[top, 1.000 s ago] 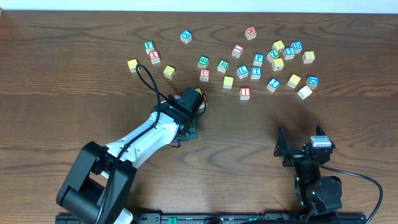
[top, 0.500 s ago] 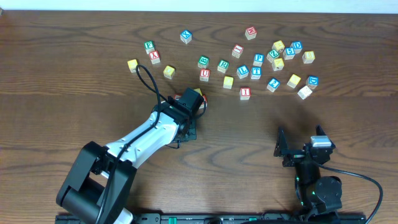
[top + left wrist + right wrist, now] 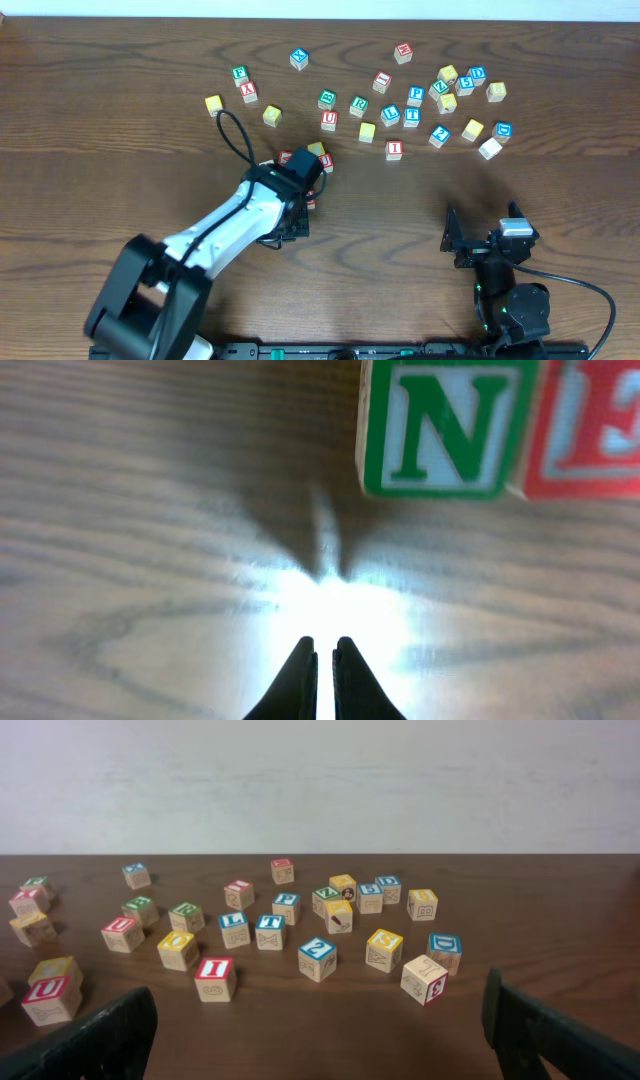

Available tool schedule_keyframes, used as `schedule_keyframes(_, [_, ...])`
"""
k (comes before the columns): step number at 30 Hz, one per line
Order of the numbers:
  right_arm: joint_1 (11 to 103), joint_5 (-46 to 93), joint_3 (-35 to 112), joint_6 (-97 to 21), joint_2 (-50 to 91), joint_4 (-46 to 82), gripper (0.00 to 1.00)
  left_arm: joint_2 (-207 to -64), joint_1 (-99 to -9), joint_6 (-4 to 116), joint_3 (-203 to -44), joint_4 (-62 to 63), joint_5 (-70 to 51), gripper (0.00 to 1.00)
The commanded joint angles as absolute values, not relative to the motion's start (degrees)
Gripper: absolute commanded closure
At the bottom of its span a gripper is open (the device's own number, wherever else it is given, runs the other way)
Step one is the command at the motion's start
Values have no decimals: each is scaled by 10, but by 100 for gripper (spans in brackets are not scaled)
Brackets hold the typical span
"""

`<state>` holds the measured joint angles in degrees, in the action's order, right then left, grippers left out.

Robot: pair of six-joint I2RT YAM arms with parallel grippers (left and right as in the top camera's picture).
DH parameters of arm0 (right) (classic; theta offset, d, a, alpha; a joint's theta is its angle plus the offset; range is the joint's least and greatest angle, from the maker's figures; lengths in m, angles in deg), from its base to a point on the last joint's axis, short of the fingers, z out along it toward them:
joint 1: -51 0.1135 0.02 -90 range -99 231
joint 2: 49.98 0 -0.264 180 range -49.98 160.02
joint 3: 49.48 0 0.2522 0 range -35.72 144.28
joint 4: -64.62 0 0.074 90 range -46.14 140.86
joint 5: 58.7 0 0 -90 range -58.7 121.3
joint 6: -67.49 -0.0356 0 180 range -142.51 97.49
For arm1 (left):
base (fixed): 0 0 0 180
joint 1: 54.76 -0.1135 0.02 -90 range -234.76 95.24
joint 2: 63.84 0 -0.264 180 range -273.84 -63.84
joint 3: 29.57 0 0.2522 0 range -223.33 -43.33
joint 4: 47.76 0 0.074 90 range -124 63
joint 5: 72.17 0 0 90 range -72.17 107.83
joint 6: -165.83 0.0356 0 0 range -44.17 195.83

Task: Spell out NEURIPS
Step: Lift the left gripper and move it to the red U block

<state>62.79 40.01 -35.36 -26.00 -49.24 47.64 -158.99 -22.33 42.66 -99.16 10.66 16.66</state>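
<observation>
In the left wrist view a green N block [image 3: 445, 430] lies face up on the table with a red E block [image 3: 592, 428] touching its right side. My left gripper [image 3: 325, 652] is shut and empty, low over bare wood just short of the N. From overhead the left gripper [image 3: 292, 212] and its arm hide most of this pair. A red U block [image 3: 329, 120], a green R block [image 3: 358, 105], a red I block [image 3: 394, 149] and a blue P block [image 3: 416, 95] lie in the scatter. My right gripper [image 3: 320, 1050] is open and empty, resting at the front right [image 3: 490, 245].
Several more letter blocks are scattered across the back of the table, up to a white-and-red block [image 3: 489, 148] at the right. A yellow block [image 3: 316, 150] and two red blocks [image 3: 325, 162] [image 3: 286, 158] lie just beyond the left wrist. The table's back edge [image 3: 320, 20] lies beyond them.
My left gripper has drawn back toward the front left, uncovering the yellow and red blocks beyond it. The right arm has not moved.
</observation>
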Motion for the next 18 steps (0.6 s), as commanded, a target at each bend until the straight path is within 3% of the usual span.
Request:
schedule_keyframes(1, [624, 403, -354, -267, -493, 474, 1, -1532, -222, 430, -987, 123, 167, 93])
schedule_keyframes(8, [624, 404, -354, -267, -493, 474, 1, -1401, -222, 468, -1006, 116, 168, 89])
schedule_keyframes(13, [624, 403, -354, -267, -493, 474, 1, -1381, -222, 479, -1064, 118, 168, 88])
schedule_keyframes(18, [624, 403, -354, -267, -493, 474, 1, -1414, -222, 491, -1123, 121, 167, 76])
